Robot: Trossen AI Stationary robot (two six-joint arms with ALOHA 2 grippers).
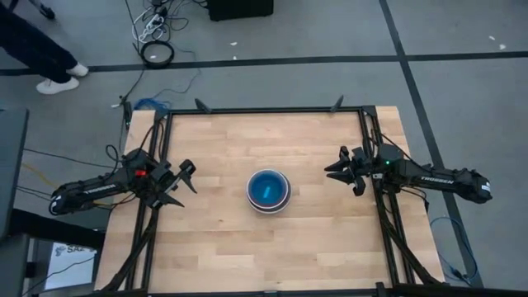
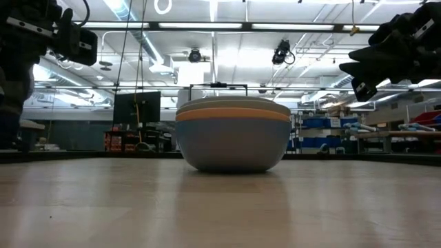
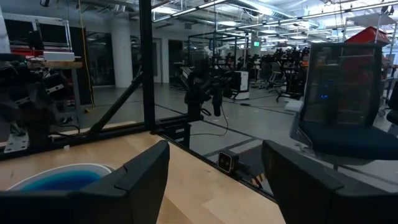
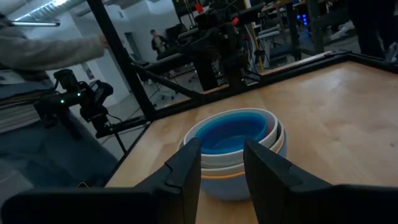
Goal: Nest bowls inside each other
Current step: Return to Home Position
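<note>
A stack of nested bowls (image 1: 269, 190) stands on its base in the middle of the wooden table. In the low view the stack (image 2: 233, 134) shows a grey outer bowl, an orange rim band and a pale rim above it. The right wrist view shows a blue bowl (image 4: 233, 134) innermost, inside a white one. My left gripper (image 1: 183, 180) hovers open at the table's left side, clear of the stack, with nothing between its fingers (image 3: 146, 177). My right gripper (image 1: 340, 169) hovers at the table's right side, facing the stack, its fingers (image 4: 186, 171) apart and empty.
A black metal frame (image 1: 264, 110) runs round the table's far and side edges. Bare wood (image 1: 247, 256) lies around the stack. A person's shoes (image 1: 58, 82) and cables (image 1: 157, 51) are on the floor beyond the far left corner. A grey sleeve (image 4: 43, 50) shows past the table.
</note>
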